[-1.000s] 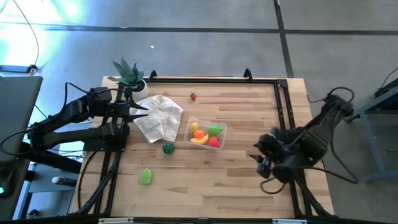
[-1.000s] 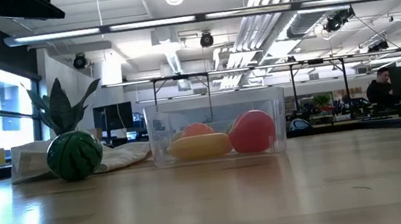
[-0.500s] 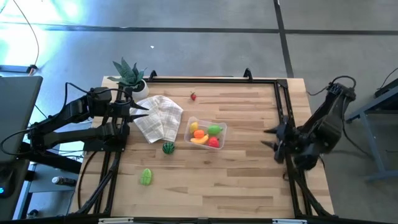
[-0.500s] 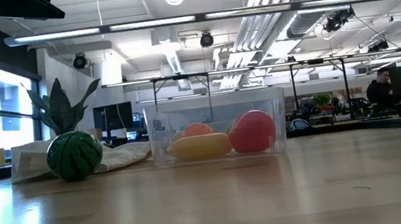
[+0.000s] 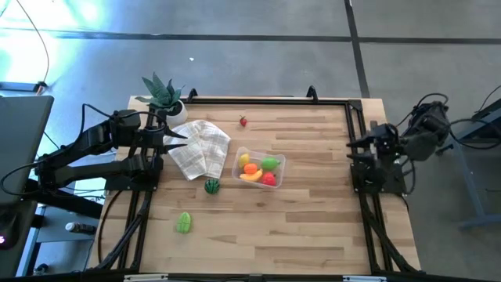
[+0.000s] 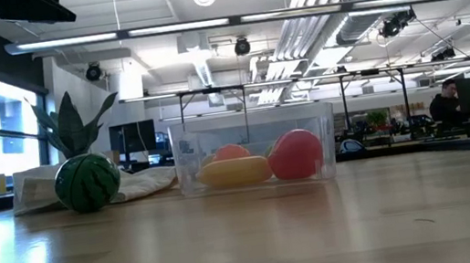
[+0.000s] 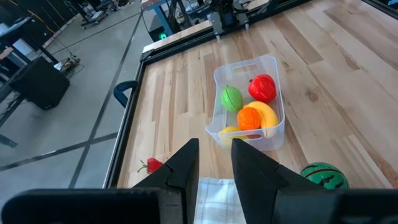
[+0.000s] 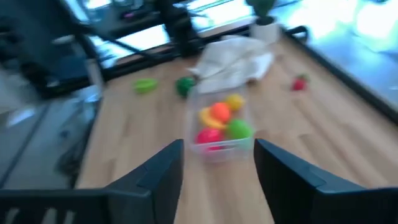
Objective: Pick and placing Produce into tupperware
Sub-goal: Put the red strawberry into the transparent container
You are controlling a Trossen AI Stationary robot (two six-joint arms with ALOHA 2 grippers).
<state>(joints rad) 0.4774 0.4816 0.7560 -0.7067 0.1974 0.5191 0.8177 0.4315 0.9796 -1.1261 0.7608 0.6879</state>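
Tupperware (image 5: 259, 168) sits near the middle of the wooden worktop (image 5: 313, 219), a little left of centre, lidless and holding several toy fruits: a yellow banana (image 5: 250, 176), an orange piece (image 5: 250, 168), a green one (image 5: 270, 163) and a red one (image 5: 270, 179). Just left of it lies a crumpled white cloth (image 5: 200, 147), with a small toy watermelon (image 5: 211, 186) just beside the container's near left corner. A light green fruit (image 5: 184, 222) lies well apart on the near left, and a small red fruit (image 5: 243, 121) lies toward the far edge. A potted plant (image 5: 163, 95) stands at the far left corner. The left claw (image 5: 178, 139) rests over the cloth's left edge, its fingers (image 7: 183, 168) close together with a narrow gap, holding nothing. The right claw (image 5: 354, 145) waits at the worktop's right edge, fingers (image 8: 158, 174) apart and empty.
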